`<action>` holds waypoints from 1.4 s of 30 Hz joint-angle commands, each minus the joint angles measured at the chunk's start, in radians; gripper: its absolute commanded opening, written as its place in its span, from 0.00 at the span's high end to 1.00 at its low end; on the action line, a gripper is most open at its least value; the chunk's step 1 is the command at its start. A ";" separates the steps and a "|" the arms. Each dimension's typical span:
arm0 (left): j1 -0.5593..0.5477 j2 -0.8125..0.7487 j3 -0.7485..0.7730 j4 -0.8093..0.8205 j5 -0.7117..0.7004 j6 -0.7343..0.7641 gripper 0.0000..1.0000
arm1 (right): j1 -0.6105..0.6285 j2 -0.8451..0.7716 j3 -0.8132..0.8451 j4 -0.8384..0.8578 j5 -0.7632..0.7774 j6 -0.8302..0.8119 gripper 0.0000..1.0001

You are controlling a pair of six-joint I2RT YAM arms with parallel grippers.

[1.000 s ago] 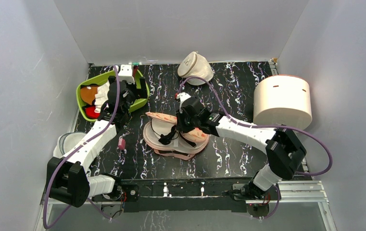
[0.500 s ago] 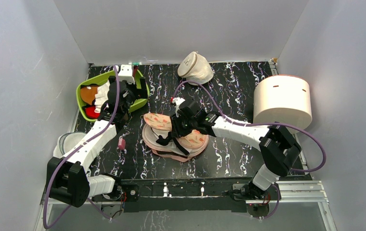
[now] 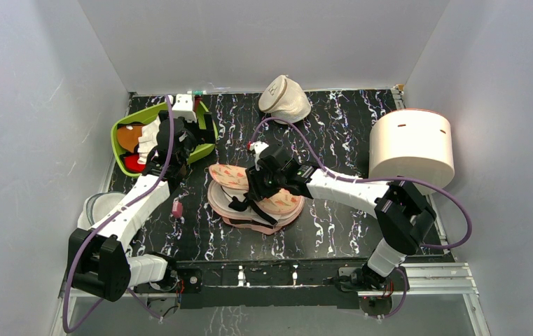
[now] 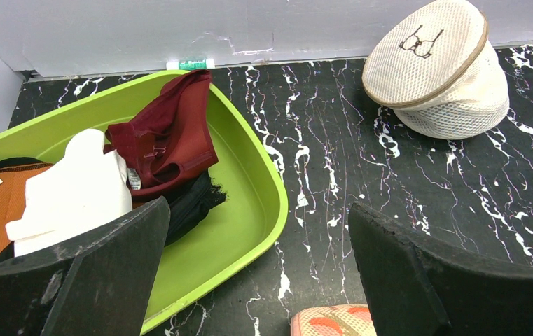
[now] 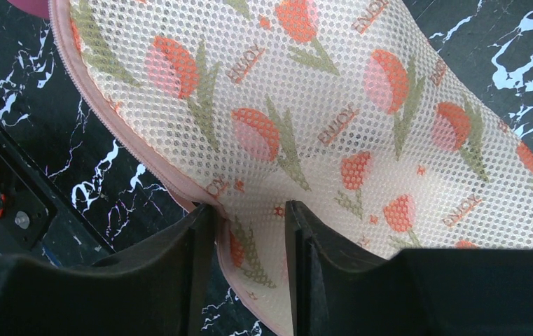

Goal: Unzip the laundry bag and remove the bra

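Shifting toward six o'clock since a second ago, the right gripper [image 5: 249, 210] is loosening, its jaws parted astride the laundry bag [image 5: 305, 105] flap's edge at table centre. Inside the opened bag, the bra [image 3: 235, 201] is lying. At ten o'clock, the left gripper [image 4: 256, 220] is hovering, spread wide, over the green tray [image 4: 249, 185].

A lime-green tray [image 4: 267, 199] is set at the far left of the black marbled table [image 3: 344, 129], with a maroon garment [image 4: 169, 136] and a white cloth [image 4: 67, 196] heaped inside. A cream mesh pouch [image 4: 435, 66] (a small bra outline is printed on it) is seen by the back wall, and a white round bag [image 3: 412, 147] at the right edge.
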 commanded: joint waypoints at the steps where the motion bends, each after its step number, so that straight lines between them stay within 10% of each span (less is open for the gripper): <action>1: 0.005 -0.005 0.004 0.017 0.020 -0.008 0.02 | 0.004 -0.023 0.032 0.045 0.016 -0.002 0.60; 7: 0.005 -0.006 0.003 0.018 0.023 -0.010 0.02 | 0.004 -0.028 0.028 0.047 0.018 0.001 0.63; 13: 0.005 -0.004 0.003 0.017 0.023 -0.010 0.02 | -0.002 -0.053 0.041 0.035 0.061 0.014 0.98; 28: 0.005 -0.010 0.005 0.015 0.031 -0.019 0.02 | -0.359 -0.179 -0.112 0.139 -0.228 0.252 0.96; 42: 0.004 -0.004 0.008 0.012 0.059 -0.032 0.02 | -0.591 -0.066 -0.031 -0.021 -0.034 0.061 0.79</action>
